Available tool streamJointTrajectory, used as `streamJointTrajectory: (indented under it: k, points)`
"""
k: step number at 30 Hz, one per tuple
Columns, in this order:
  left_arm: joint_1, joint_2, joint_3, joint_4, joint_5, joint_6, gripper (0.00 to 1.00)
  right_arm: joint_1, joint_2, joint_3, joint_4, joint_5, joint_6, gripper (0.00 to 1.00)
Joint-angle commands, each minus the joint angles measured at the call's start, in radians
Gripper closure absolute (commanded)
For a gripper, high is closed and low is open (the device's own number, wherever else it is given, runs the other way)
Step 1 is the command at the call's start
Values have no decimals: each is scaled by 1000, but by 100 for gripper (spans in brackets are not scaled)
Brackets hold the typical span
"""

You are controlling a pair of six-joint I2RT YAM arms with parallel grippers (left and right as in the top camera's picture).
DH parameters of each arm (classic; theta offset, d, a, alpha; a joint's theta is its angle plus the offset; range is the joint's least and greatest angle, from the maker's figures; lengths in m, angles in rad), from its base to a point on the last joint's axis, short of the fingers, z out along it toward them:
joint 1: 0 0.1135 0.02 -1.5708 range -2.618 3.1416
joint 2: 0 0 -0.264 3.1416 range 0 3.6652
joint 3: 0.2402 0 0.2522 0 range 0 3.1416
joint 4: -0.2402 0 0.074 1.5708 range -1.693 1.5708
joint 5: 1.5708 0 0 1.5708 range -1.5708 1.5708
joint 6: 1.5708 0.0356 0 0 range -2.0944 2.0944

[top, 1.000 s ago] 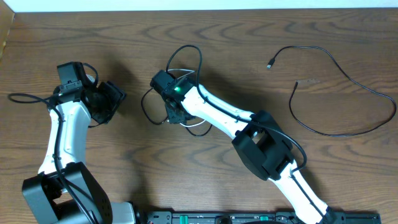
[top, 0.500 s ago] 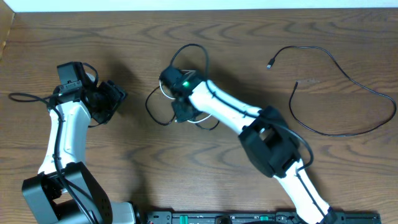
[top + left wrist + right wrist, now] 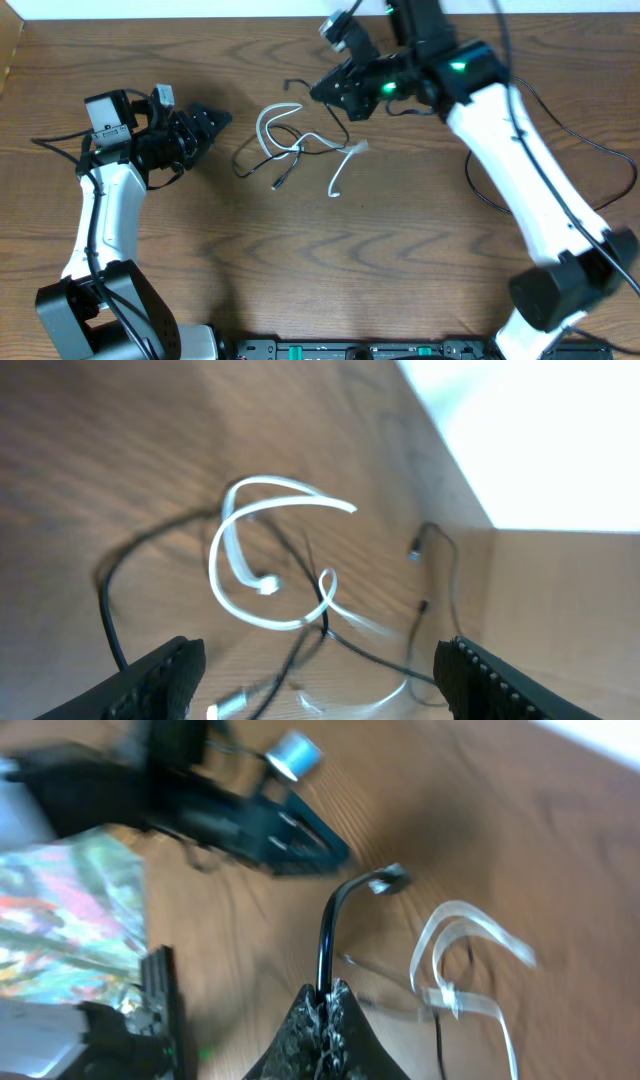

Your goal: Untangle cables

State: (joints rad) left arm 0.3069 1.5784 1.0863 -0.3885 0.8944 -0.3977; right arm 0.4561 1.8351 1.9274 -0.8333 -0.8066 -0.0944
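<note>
The table (image 3: 300, 265) is brown wood with wavy dark lines in it.

The right gripper (image 3: 325, 1007) is up above the table, near the far edge. Its two rough black fingers are pinched tight on the black cable (image 3: 327, 932). The cable is thin and round like a string. It sticks up from the fingers and bends over like a hook, with a small shiny plug at the tip.

The white cable (image 3: 214, 560) hangs above the table near the middle, closer to the far edge than the near edge. It looks flat and smooth, a bit like a ribbon. It curls into round loops, and one end trails off toward the near edge. Thin black cord crosses through the white loops, so the two are mixed up there.

The left gripper (image 3: 320, 660) is near the table's left side and points at the loops. Its bumpy black fingers are spread wide apart with nothing between them.

Another thin black cord (image 3: 478, 190) bends in a big curve close to the right edge. The white arm hides part of it, so I cannot tell if it is joined to the black cable.
</note>
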Motion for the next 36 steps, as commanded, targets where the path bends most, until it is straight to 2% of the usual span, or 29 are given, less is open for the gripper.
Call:
streamJointTrajectory:
  k: [1,5,11,19,28,32,36]
  points:
    - [2,4,-5,25,103,4,22,-21,-56,6,45,-128,-62,99]
    - [2,4,-5,26,60,4,22,-45,-108,6,127,-129,-64,99]
    - [2,4,-5,-40,-85,-1,22,-91,-196,6,299,-151,-61,99]
    - [2,4,-5,-43,-103,-3,22,-158,-326,6,524,-144,-56,99]
    - [-5,4,-5,-59,-91,-7,22,-182,-374,6,822,269,15,99]
    - [-36,4,-5,-75,-97,-6,22,-182,-373,6,846,447,10,99]
    - [-65,4,-5,-79,-115,-3,22,-188,-373,6,872,502,7,99]
